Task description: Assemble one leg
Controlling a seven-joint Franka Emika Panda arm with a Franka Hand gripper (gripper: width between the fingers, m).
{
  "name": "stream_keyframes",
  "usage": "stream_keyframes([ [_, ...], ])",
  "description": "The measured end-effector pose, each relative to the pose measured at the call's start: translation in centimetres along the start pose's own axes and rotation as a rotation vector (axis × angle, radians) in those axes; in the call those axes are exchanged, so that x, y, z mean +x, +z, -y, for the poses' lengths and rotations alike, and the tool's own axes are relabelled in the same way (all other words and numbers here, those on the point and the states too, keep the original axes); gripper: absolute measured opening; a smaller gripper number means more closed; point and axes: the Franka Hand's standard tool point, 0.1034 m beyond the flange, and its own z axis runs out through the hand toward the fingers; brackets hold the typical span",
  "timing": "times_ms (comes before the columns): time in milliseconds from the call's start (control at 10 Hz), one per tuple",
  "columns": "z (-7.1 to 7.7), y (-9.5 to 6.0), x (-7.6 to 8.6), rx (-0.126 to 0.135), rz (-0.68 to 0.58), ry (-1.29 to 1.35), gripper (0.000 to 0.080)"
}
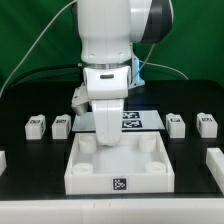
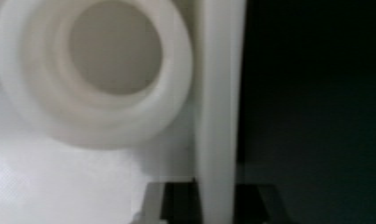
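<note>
**First:** White plastic on a black tabletop (image 1: 30, 178). What worries us most here?

**Second:** The fingers (image 1: 104, 133) sit low at the far edge of the tray piece (image 1: 90, 178), close to the middle of that edge. We cannot tell whether they are apart or closed, because the arm hides them in the exterior view. The wrist view is only a blur: a round socket (image 2: 110, 60) close to the lens, and beside it a pale upright strip we cannot identify.

**First:** So a bump?

**Second:** We think so. This near the wall, any sideways move could shove the tray piece and turn its sockets away from where a leg must go in. It could also slide back against the marker board (image 1: 145, 118) just behind it.

**First:** And the legs?

**Second:** We see four lying on the tabletop and none in a socket. At the exterior view's left lie the outer left leg (image 1: 36, 125) and the inner left leg (image 1: 62, 125). At its right lie the inner right leg (image 1: 177, 123) and the outer right leg (image 1: 207, 123). All are in a row beyond the tray piece's far edge, clear of the fingers.

**First:** How do they look?

**Second:** They are small white blocks, each with a black-and-white tag facing us. Each pair lies close together, so we judge that grasping one could knock its neighbour. An off-centre pinch could also turn so small a block.
</note>
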Motion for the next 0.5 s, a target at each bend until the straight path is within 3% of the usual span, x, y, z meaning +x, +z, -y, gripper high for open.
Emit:
stream_keyframes([
  [500, -0.04, -0.02, -0.01, -0.002, 0.000, 0.000, 0.0061],
])
